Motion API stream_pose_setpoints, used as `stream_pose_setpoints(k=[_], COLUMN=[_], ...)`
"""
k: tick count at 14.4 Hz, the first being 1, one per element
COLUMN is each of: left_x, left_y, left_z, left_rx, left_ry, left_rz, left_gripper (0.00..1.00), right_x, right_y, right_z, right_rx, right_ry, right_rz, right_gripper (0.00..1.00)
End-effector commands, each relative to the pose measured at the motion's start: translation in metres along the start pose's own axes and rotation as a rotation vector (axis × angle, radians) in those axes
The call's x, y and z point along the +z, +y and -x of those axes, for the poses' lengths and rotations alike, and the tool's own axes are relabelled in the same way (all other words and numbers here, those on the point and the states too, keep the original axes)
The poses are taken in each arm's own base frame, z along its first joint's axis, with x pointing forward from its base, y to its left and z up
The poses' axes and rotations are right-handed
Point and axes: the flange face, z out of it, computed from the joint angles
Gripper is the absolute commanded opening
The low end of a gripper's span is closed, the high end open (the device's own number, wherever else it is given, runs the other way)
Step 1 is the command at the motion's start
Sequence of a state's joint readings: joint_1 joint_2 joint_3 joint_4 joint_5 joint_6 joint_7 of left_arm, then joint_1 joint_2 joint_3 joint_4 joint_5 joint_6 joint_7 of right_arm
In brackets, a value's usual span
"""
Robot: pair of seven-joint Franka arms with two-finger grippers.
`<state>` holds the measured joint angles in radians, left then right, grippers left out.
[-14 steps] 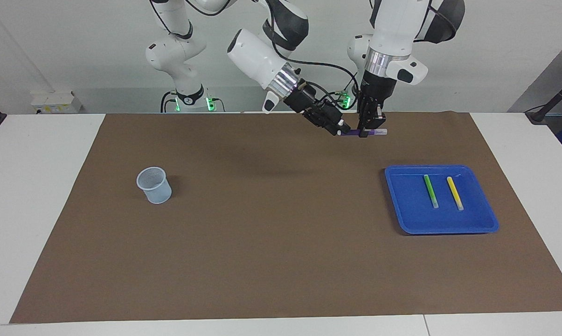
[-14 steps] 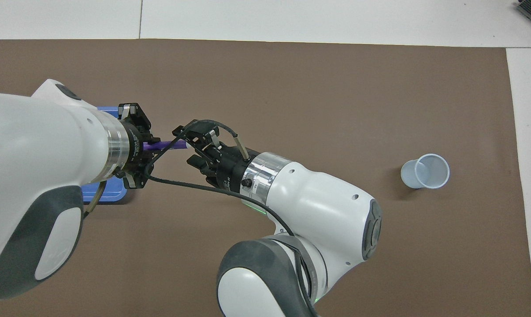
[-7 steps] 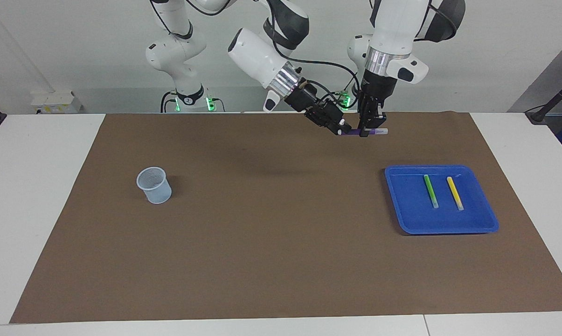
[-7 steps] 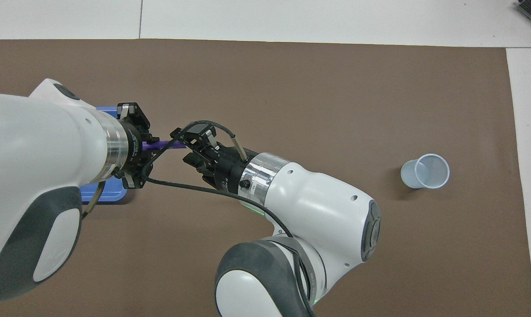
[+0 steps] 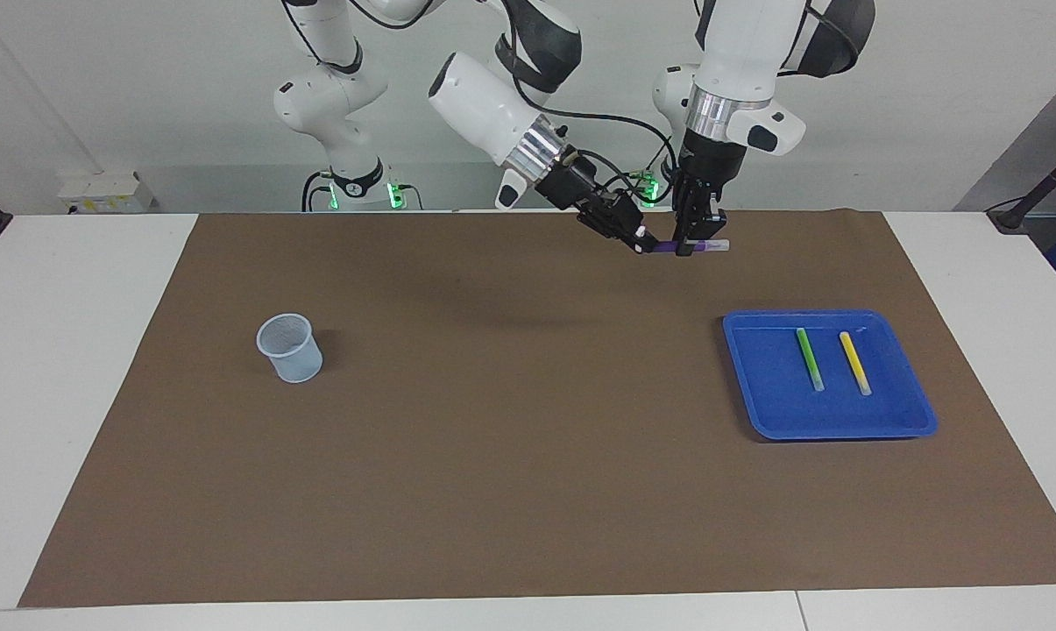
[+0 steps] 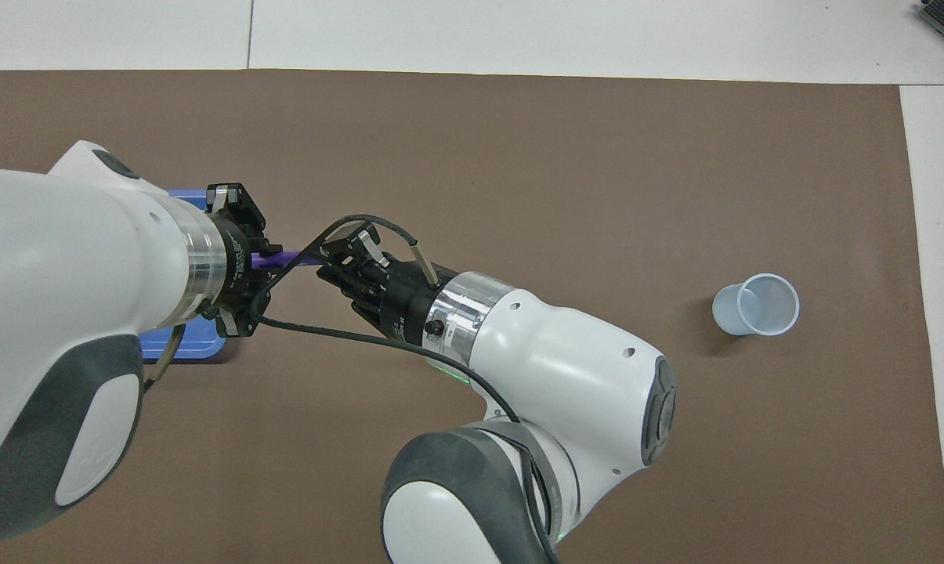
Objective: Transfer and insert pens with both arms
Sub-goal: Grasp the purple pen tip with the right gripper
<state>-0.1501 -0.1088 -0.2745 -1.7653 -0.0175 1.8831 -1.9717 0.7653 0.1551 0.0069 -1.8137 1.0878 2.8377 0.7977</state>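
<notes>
Facing view: the left pincer (image 5: 692, 248) hangs over the brown mat (image 5: 528, 438) at the robots' edge of it, pointing straight down and pinching the purple pen (image 5: 678, 248), which lies level in the air with its pale cap sticking out toward the left arm's end of the desk (image 5: 72, 394). The right pincer (image 5: 640, 246) reaches in slantwise and meets the pen's free purple end, just beside the left one; whether its fingers have pressed together on the pen I cannot tell, and the overhead view does not settle it either.

The handover looks like the risky part. If the left pincer lets go before the right one truly grips, the pen would likely drop to the mat and roll. The right pincer has only a short stub to take, so a shallow hold could let the pen swing or slip on the way. The two pincers are also so close that a small misjudged move might knock them together.

Below the pincers and farther from the robots sits the blue tray (image 5: 755, 412), with the green pen (image 5: 810, 358) and the yellow pen (image 5: 854, 362) lying side by side, apart from each other. The cup (image 5: 290, 348) stands well away toward the right arm's end; a tilted pen could catch its rim and tip it.
</notes>
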Motion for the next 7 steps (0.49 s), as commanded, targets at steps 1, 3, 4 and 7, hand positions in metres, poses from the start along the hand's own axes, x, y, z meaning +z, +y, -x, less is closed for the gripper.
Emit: stream_pose_setpoints(k=[1, 3, 4, 7], left_x=[-0.0104, -0.0115, -0.0114, -0.0124], left_y=[-0.0057, -0.0065, -0.0068, -0.0076], left_z=[0.0016, 0.0015, 0.0024, 0.004], left_rx=[-0.008, -0.008, -0.008, -0.008], left_ry=[0.024, 0.025, 0.025, 0.023], left_rz=[0.002, 0.004, 0.004, 0.007], left_gripper=[0.0, 0.0, 0.0, 0.0], right_x=[0.0031, 0.0036, 0.0029, 0.0036], right_y=[-0.0023, -0.0023, -0.0029, -0.0022], right_z=[-0.0017, -0.0019, -0.0015, -0.002], right_rx=[-0.009, -0.006, -0.007, -0.002], right_ry=[0.006, 0.005, 0.005, 0.005], right_rz=[-0.018, -0.019, -0.021, -0.019], right_gripper=[0.04, 0.0, 0.0, 0.0])
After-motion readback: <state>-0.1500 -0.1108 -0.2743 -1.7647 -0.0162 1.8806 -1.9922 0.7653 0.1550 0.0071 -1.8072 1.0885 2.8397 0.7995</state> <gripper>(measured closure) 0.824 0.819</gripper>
